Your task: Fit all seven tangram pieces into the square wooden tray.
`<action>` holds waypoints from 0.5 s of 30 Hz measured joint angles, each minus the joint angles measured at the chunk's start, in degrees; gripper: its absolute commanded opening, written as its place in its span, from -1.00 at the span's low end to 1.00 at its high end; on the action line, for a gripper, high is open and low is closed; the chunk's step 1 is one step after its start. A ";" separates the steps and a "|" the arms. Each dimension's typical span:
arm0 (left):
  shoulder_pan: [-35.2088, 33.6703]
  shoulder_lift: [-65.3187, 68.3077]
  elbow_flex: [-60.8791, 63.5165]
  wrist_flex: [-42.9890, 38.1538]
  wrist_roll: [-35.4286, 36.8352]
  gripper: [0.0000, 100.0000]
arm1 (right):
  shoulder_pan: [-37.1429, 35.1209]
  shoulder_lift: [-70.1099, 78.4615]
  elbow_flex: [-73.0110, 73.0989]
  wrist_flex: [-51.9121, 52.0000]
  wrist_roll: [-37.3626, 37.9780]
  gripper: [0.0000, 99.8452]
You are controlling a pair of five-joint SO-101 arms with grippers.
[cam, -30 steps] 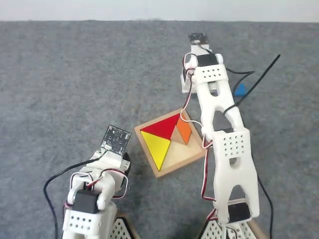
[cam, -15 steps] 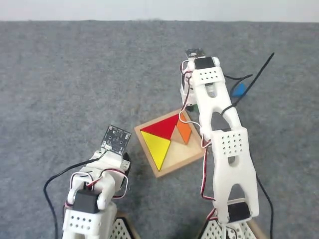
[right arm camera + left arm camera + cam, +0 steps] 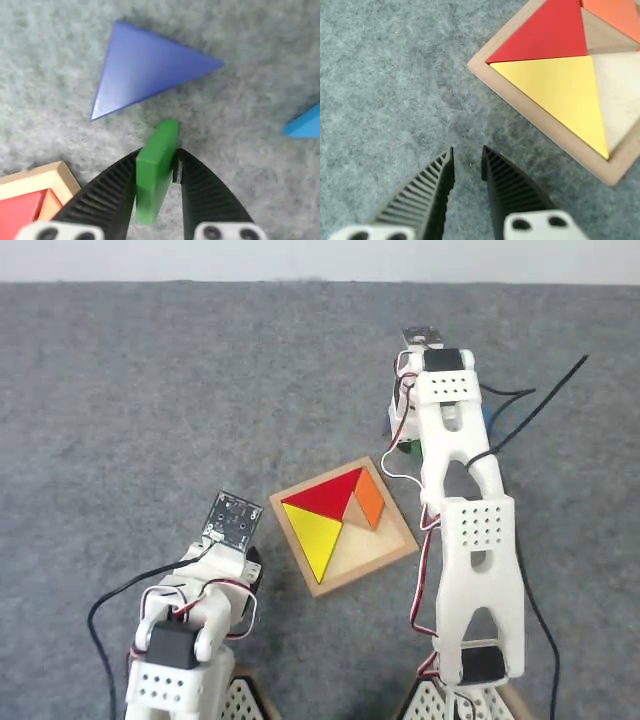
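Presently the small green wooden block [image 3: 155,175] is clamped between the fingers of the right gripper [image 3: 156,156], held on edge over the grey carpet just beyond the far corner of the square wooden tray [image 3: 368,571]. Three pieces are already seated in that tray: a red triangle [image 3: 325,495], a yellow triangle [image 3: 315,535] and an orange piece [image 3: 370,502], with bare floor left along the tray's right and near sides. A large dark blue triangle [image 3: 145,70] and a light blue piece [image 3: 305,122] lie on the carpet farther from the tray than the green block. The left gripper [image 3: 467,160] is parked near the tray's left corner, its fingers set a narrow gap apart with nothing between them.

The step in hand is judged to be carrying the green block in. It would be best lifted clear of the rim, brought over bare floor, squared to the orange piece's edge, and lowered close before being released, since a block dropped on edge could tip against the rim.
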 measured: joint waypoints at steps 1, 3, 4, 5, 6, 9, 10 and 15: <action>0.00 0.00 0.00 0.00 0.00 -0.82 | -0.09 0.00 0.00 0.00 0.88 -0.86; 0.00 0.00 0.00 0.00 0.00 -0.82 | -0.18 0.00 0.00 0.00 2.20 -0.99; 0.00 0.00 0.00 0.00 0.00 -0.82 | -0.09 0.00 0.00 0.00 2.81 -1.00; 0.00 0.00 0.00 0.00 0.00 -0.82 | 0.00 0.00 -0.18 0.09 3.43 -0.97; 0.00 0.00 0.00 0.00 0.00 -0.82 | 0.00 0.00 -0.97 0.44 4.13 -0.98; 0.00 0.00 0.00 0.00 0.00 -0.82 | -0.09 0.00 -4.40 4.13 6.15 -0.98; 0.00 0.00 0.00 0.00 0.00 -0.82 | -0.18 0.00 -6.15 5.63 6.77 -0.99; 0.00 0.00 0.00 0.00 0.00 -0.82 | -0.26 -5.01 -9.14 7.65 9.85 -0.99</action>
